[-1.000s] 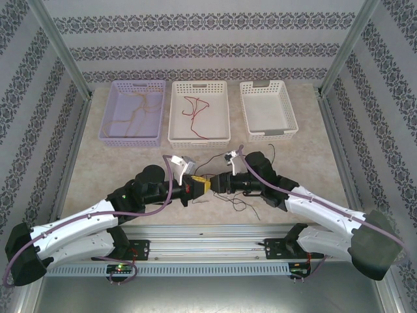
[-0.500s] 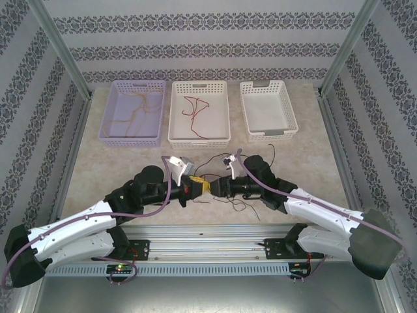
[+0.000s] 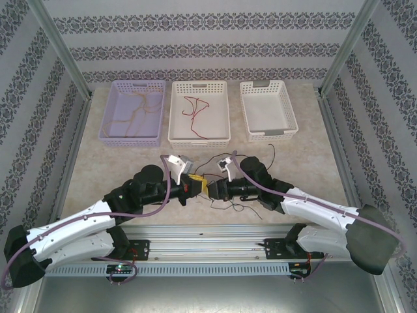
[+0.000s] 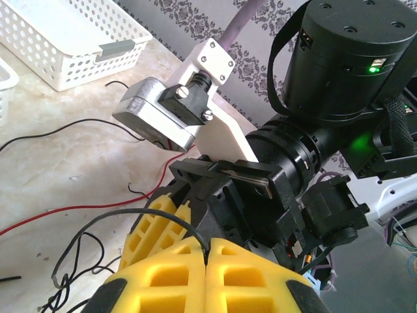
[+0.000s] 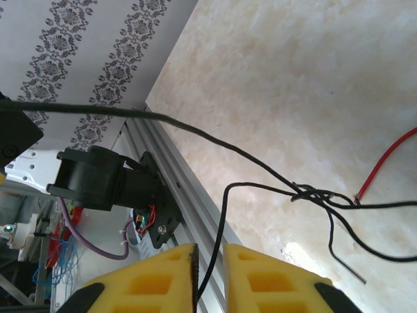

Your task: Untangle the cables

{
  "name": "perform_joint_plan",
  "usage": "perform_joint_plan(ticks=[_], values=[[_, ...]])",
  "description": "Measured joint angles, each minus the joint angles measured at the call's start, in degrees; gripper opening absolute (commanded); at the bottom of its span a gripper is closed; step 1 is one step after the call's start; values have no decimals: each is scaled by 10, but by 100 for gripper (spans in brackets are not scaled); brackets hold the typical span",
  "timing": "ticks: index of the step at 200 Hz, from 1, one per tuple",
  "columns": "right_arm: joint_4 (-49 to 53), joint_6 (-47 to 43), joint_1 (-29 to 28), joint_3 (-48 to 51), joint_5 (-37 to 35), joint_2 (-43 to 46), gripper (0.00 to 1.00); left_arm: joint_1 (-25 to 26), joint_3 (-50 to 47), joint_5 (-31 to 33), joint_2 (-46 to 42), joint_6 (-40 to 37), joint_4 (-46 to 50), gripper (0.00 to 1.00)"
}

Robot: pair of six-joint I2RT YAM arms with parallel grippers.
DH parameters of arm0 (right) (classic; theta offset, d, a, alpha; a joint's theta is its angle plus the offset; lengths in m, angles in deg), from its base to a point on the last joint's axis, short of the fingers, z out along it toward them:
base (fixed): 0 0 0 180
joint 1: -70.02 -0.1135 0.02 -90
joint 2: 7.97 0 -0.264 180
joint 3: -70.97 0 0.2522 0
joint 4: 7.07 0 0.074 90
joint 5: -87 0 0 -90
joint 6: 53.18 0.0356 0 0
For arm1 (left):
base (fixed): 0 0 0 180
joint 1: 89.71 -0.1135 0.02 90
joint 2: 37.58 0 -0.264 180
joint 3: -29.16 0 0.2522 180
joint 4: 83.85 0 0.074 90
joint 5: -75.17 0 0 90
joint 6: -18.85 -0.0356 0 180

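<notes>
Black cables (image 5: 313,193) lie knotted on the tabletop (image 3: 98,169) between the arms, a red cable (image 5: 386,161) ending just beside the knot; a tan cable (image 3: 138,108) sits in the purple basket (image 3: 129,139). Left claw (image 4: 207,246) is clenched on a black strand; right claw (image 5: 208,261) stands slightly apart with a strand in the gap, probably not biting yet. Step: pulling the knot open. Right must clamp, then both draw apart; red end may snag.
</notes>
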Motion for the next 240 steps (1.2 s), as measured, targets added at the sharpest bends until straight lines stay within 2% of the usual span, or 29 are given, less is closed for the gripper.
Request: perform_joint_plan(ticks=[26,63,101,131,173,209,240], values=[[-2,-1,0,0,0,0,0,0,3,4,0,-4,3,0],[10,-7,0,0,-21,8,0,0,7,7,-10,-10,15,0],[50,-11,24,3,-86,53,0,0,28,20,-40,-22,51,0],[92,5,116,31,-138,126,0,0,48,42,-89,-40,100,0],[167,29,266,56,-162,222,0,0,80,86,-152,-71,197,0],[233,30,354,53,-168,255,0,-1,125,136,-169,-88,289,0],[294,30,440,43,-172,267,0,0,184,213,-161,-101,367,0]])
